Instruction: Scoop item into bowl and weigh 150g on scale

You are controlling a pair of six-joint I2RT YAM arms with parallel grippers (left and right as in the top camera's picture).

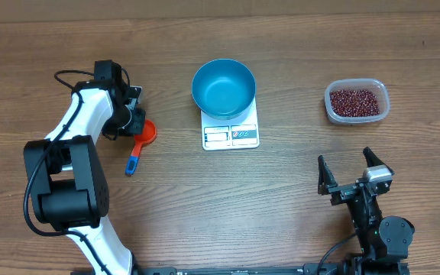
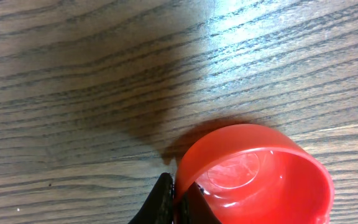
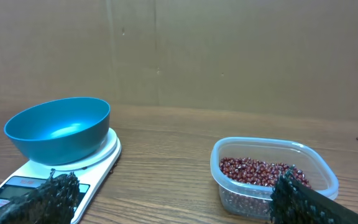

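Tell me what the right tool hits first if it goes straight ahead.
Probably the wall behind the table: the clear tub of beans stands ahead of the right tool, slightly right of its midline. The tool is level and high enough to pass over the tub.

One blue bowl. One white scale. One clear tub, holding more beans than can be counted. One red scoop with a blue handle. Two robot arms: the left arm and the right arm. One bench.

Blue bowl, white scale, maroon beans, red scoop
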